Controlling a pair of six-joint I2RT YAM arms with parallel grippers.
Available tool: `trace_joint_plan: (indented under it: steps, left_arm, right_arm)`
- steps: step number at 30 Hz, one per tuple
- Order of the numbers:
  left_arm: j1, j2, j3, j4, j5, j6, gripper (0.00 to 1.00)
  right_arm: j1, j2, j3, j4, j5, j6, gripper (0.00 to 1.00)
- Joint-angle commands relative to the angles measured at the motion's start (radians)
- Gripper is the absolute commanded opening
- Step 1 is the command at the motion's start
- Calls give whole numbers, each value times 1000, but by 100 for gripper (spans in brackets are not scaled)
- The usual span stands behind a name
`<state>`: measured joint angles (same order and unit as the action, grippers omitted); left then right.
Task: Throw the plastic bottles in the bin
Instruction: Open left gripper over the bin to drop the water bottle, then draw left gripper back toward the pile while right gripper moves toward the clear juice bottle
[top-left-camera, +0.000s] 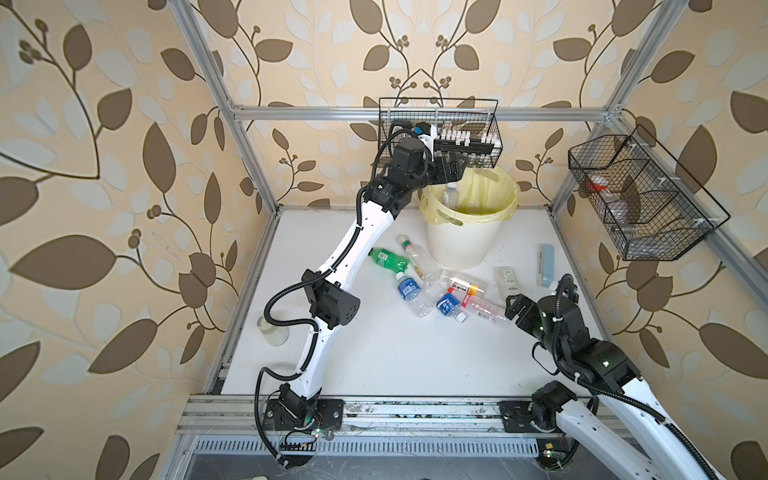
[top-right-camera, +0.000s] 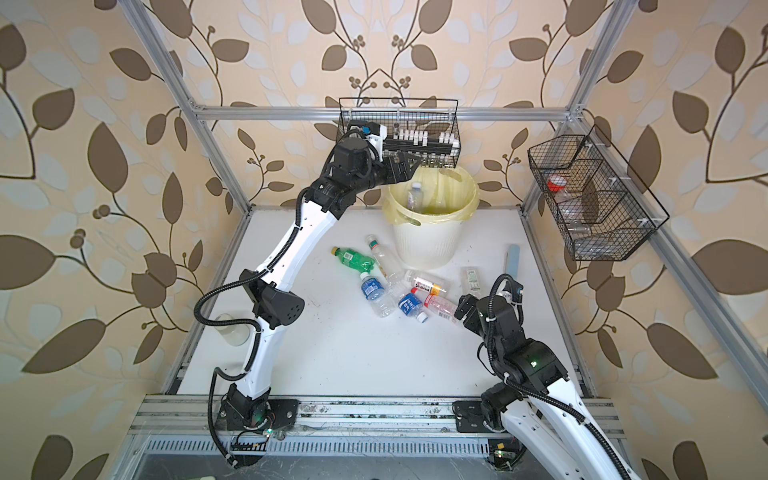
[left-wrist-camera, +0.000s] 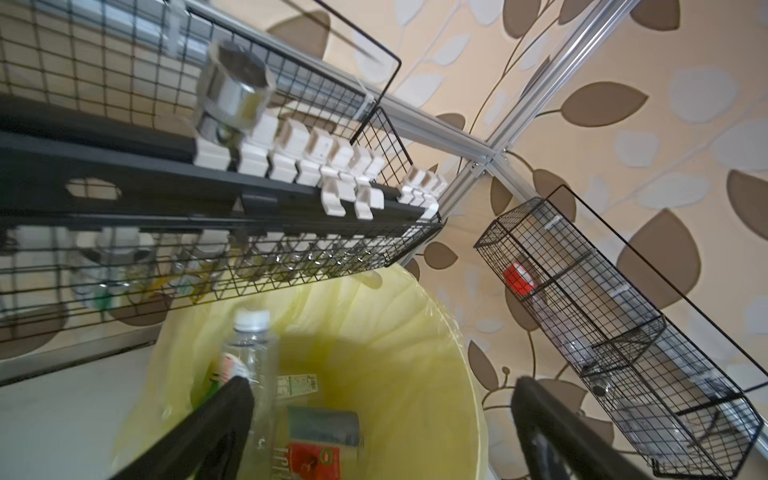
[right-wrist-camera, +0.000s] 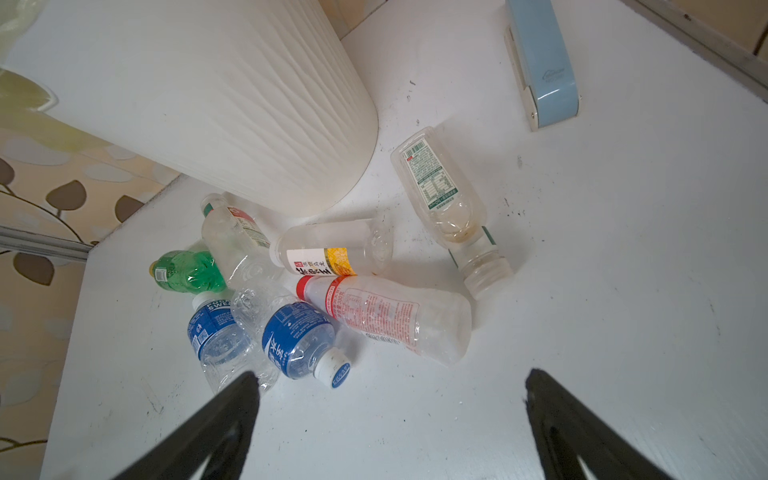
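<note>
Your left gripper (left-wrist-camera: 382, 380) stood wide open over the bin (top-left-camera: 457, 245), holding nothing. A clear bottle (left-wrist-camera: 251, 357) stood upright in the bin's mouth, cap up, long axis vertical, just beside one finger (left-wrist-camera: 224, 407), too blurred to say whether it was falling or resting. I judged that a careless pull-back could snag it or the bag (left-wrist-camera: 415, 332), and a lift could strike the basket (top-left-camera: 440, 124) just above. On the table (top-left-camera: 374, 353) most of the other bottles lay flat in a touching heap beside the bin. The green bottle (top-left-camera: 386, 258) lay crosswise, cap left. The red-capped bottle (right-wrist-camera: 386, 320) lay likewise, cap left, base toward your right gripper (right-wrist-camera: 392, 374), which hovered open and empty. Closing there could nudge its neighbours and roll them away.
</note>
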<state>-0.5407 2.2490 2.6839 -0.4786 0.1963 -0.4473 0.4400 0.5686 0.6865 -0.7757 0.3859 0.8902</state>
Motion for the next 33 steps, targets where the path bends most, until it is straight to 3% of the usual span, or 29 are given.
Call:
trace_joint_plan:
  steps: [1, 6, 10, 14, 20, 26, 33]
  left_arm:
    - [18, -213, 8, 26, -53, 78, 99]
    - [18, -389, -145, -32, -46, 115, 99]
    - [17, -558, -393, -48, -21, 132, 99]
    - [17, -692, -667, -39, -96, 181, 99]
    - [20, -804, -930, -78, -81, 254, 99]
    - [19, -862, -1027, -174, -120, 397, 99]
    - [67, -906, -1123, -208, -156, 487, 99]
  right_arm:
    - [10, 2, 23, -14, 31, 23, 100]
    - [10, 29, 30, 2, 45, 10, 100]
    - [10, 54, 44, 16, 43, 17, 100]
    - [9, 113, 67, 0, 38, 28, 100]
    - [-5, 185, 88, 18, -21, -33, 100]
    - [-61, 189, 52, 92, -108, -139, 100]
    - [-83, 199, 85, 19, -66, -233, 100]
